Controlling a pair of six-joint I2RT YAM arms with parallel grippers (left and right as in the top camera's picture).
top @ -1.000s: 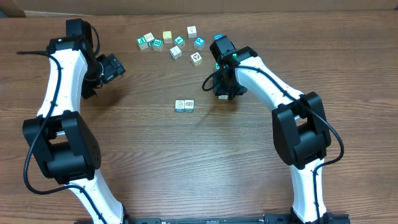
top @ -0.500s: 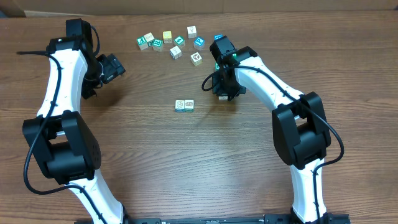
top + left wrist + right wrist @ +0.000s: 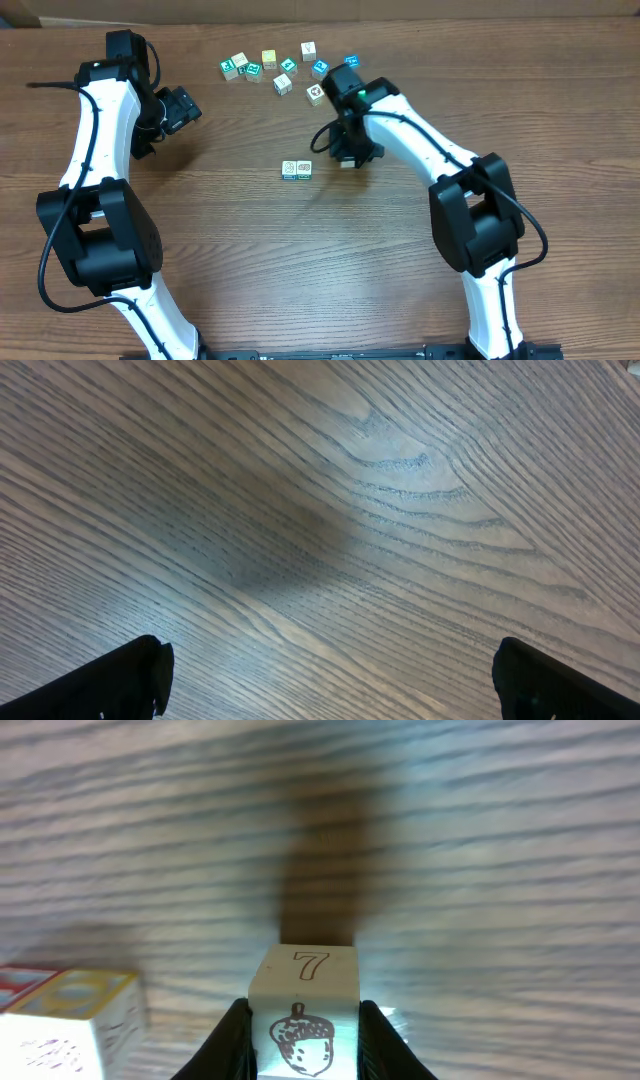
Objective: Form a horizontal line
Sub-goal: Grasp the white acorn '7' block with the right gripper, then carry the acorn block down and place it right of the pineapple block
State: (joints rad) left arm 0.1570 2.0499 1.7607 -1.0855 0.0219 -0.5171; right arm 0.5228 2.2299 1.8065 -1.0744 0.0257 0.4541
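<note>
- Horizontal line (image 3: 297,170): two picture cubes touching, mid-table; a row begun, not finished.
- Right gripper (image 3: 347,157): just right of the row, clamped on an acorn cube (image 3: 303,1015) marked 7.
- Risk: a skewed set-down could nudge the row or leave a gap.
- Views: only the right wrist camera shows the held cube plainly; overhead, the fingers probably hide it.
- Left gripper (image 3: 181,108): fingers spread wide, empty, well apart.
- Loose cubes (image 3: 283,72): scattered beyond.

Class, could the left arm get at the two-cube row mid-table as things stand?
Probably yes: bare table lies between the open left gripper and the row, though the right gripper, holding an acorn cube, crowds its far end.
</note>
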